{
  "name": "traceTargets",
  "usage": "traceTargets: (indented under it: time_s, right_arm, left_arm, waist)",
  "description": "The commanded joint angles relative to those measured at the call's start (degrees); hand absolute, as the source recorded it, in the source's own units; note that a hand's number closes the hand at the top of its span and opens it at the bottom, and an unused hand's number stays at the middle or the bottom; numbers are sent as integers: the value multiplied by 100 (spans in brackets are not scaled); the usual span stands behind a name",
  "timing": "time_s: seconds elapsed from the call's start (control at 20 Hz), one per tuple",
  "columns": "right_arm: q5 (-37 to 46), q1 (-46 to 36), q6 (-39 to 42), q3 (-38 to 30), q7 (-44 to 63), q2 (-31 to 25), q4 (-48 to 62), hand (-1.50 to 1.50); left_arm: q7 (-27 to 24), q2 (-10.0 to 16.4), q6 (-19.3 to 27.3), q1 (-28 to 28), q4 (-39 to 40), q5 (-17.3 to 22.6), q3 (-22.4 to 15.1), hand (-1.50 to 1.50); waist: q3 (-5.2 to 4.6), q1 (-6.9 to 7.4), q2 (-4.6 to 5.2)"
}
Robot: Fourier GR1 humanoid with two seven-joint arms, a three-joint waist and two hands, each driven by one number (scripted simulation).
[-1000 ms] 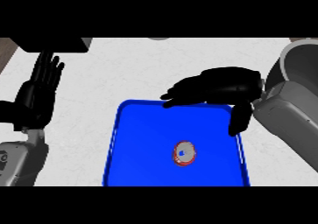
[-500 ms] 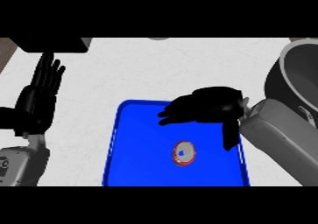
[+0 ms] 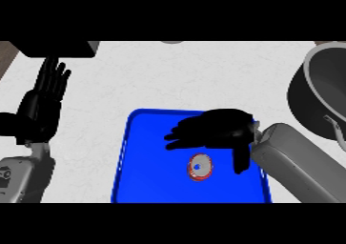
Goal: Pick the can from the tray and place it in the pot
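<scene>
Spreading across the whole view, the pale counter (image 3: 168, 76) carries everything. The dark pot (image 3: 321, 95) stands at its far right, partly cut off by the edge and well apart from the tray. The blue tray (image 3: 154, 171) lies in the middle near the robot.

The right hand (image 3: 214, 128) hovers over the tray's far half. Its fingers are spread and only slightly bent, pointing left, and the thumb hangs down toward the near edge. It holds nothing. The left hand (image 3: 42, 100) rests open at the left, fingers up, off the tray.

Smallest is the can (image 3: 199, 167). It sits in the tray and shows its round red-rimmed top, so it probably stands upright. It is just nearer than the right hand's fingers and just beside the thumb.

This looks like the reach step, with the grasp not yet made. The next move likely calls for lowering the hand so that fingers and thumb bracket the can, then closing round it before lifting toward the pot.
</scene>
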Motion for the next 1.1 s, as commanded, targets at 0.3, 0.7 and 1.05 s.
traceTargets:
  time_s: [0.3,0.7,1.05]
  right_arm:
    - [1115,117,-22,-222,-212,622,721,-150]
    - [1766,379,-524,-172,-639,1184,1365,-150]
    - [2218,861,-755,271,-990,1415,1272,150]
  left_arm:
    - [-102,-165,-169,-187,321,-73,256,0]
    - [-80,-461,-27,-414,522,-433,56,0]
    - [79,-460,-18,-196,90,-428,172,0]
  waist:
    - [-1,6,6]
    - [0,-1,11]
    - [1,1,0]
